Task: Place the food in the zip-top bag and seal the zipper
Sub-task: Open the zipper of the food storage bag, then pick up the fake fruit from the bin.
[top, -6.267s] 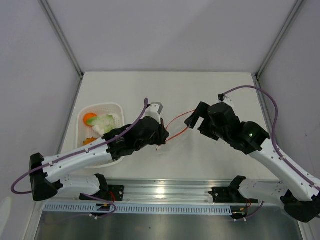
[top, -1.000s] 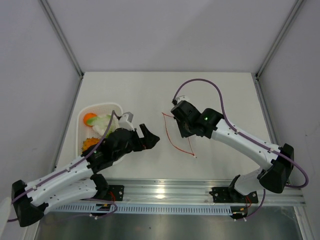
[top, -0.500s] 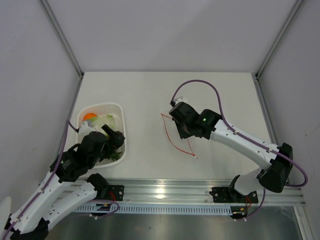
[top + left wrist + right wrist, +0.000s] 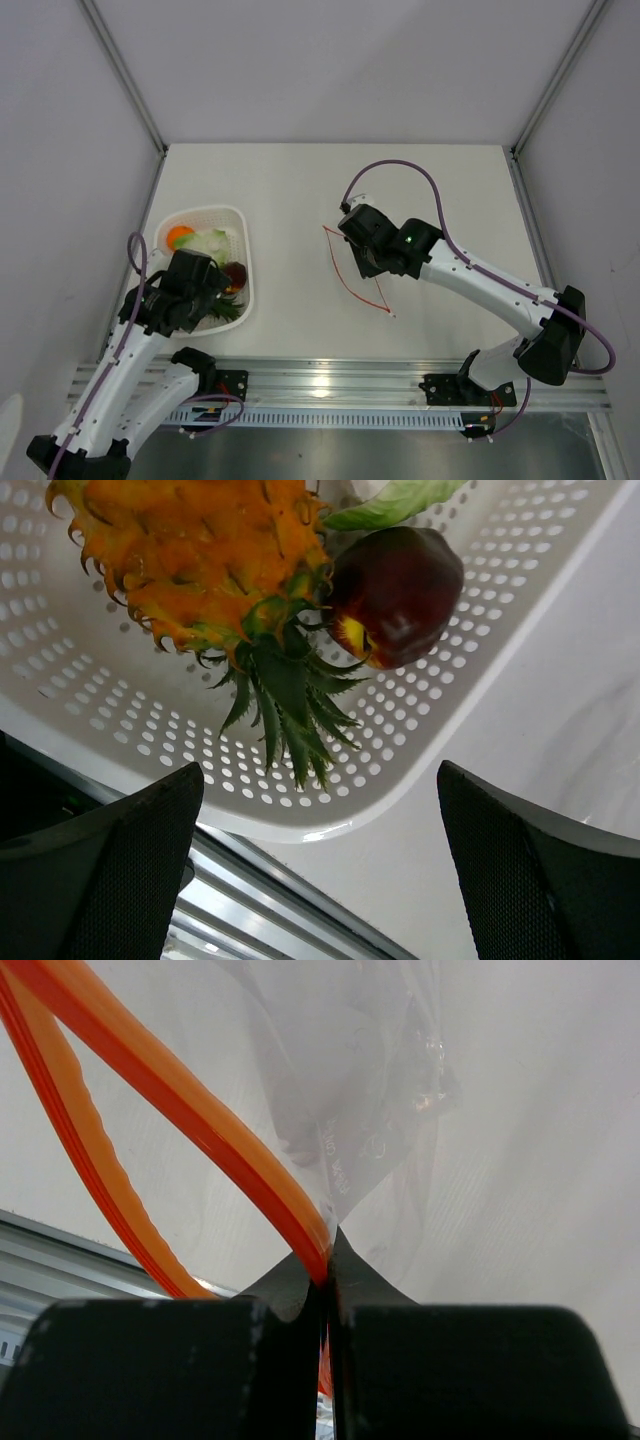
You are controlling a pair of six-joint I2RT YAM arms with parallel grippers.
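The food lies in a white mesh basket point(image 4: 243, 222): an orange pineapple point(image 4: 200, 550) with green leaves, a dark red-purple piece point(image 4: 400, 590) touching it, a leafy vegetable point(image 4: 208, 243) and a round orange fruit point(image 4: 180, 238). My left gripper point(image 4: 320, 880) hangs open above the basket's near corner, with nothing between its fingers point(image 4: 120, 870). My right gripper point(image 4: 325, 1290) is shut on the zipper point(image 4: 180, 1100) of the clear zip-top bag point(image 4: 350, 1090) and holds it up at mid-table point(image 4: 356, 245). The bag's two orange strips stand apart, so the mouth is open.
The basket point(image 4: 100, 730) sits at the table's left side near the wall. A metal rail point(image 4: 330, 380) runs along the near table edge. A purple cable point(image 4: 400, 165) loops above the right arm. Frame posts stand at both far corners.
My left arm has swung left from the table's middle to above the basket, with its gripper now open. The right gripper and the bag have come down and turned.
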